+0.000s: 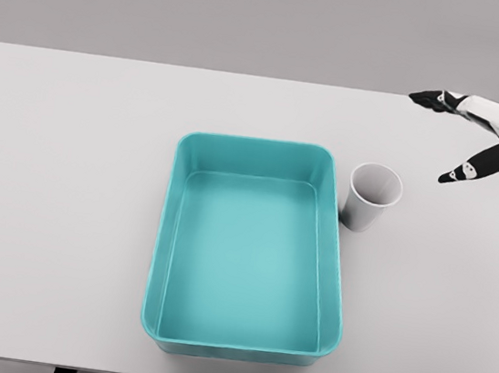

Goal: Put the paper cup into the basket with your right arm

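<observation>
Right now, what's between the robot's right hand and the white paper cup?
Nothing: in the head view, only bare grey table separates the open right hand from the upright white paper cup beside the teal basket.

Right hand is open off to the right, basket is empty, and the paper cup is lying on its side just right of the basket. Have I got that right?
Not quite: the paper cup is standing upright with its mouth open upward, not lying on its side. The head view shows this. The rest holds: the right hand is open off to the right, and the basket is empty, with the cup just to its right.
</observation>
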You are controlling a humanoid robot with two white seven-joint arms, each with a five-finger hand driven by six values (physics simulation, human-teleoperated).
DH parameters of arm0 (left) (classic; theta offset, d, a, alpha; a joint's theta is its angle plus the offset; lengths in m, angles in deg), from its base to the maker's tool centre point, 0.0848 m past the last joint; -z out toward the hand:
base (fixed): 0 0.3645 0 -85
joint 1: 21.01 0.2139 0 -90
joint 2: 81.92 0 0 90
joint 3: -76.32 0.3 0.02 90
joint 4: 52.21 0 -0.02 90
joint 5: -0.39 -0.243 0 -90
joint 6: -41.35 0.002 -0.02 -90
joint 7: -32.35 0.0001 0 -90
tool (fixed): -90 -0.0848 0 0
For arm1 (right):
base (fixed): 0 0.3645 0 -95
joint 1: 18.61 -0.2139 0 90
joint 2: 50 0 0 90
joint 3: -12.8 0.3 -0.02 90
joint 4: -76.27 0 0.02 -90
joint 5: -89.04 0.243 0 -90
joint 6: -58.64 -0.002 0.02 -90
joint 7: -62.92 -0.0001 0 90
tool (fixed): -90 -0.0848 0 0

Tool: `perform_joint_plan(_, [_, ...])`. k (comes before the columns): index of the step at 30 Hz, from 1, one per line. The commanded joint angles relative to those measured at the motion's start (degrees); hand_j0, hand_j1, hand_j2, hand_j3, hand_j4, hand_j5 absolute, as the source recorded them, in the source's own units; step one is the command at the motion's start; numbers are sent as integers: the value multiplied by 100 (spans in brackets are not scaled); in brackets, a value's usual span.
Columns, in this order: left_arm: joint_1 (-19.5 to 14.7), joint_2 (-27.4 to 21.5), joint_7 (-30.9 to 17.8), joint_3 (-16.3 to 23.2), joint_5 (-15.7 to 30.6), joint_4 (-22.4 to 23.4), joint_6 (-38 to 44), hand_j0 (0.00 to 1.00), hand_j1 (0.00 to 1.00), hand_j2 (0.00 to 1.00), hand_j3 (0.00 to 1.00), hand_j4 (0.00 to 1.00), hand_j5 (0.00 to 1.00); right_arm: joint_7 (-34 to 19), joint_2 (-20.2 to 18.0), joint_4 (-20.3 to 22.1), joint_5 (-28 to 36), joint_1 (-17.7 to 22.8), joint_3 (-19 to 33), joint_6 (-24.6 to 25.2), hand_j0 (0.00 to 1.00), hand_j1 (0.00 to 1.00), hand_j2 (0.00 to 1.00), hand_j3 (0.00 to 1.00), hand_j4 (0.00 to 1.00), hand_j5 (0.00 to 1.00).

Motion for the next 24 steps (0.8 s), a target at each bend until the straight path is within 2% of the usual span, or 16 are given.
perform_joint_plan(1, [0, 0, -2, 0, 0, 1, 0, 100, 100, 100, 100, 100, 100, 2, 74, -171, 75, 0, -127, 56, 100, 100, 100, 100, 100, 100])
perform_joint_plan(11, [0, 0, -2, 0, 0, 1, 0, 100, 100, 100, 100, 100, 100, 2, 91, -171, 66, 35, -734, -23, 100, 100, 100, 100, 100, 100])
perform_joint_plan(24, [0, 0, -2, 0, 0, -8, 0, 100, 100, 100, 100, 100, 100, 2, 267, -110, 66, 79, -848, -85, 100, 100, 100, 100, 100, 100])
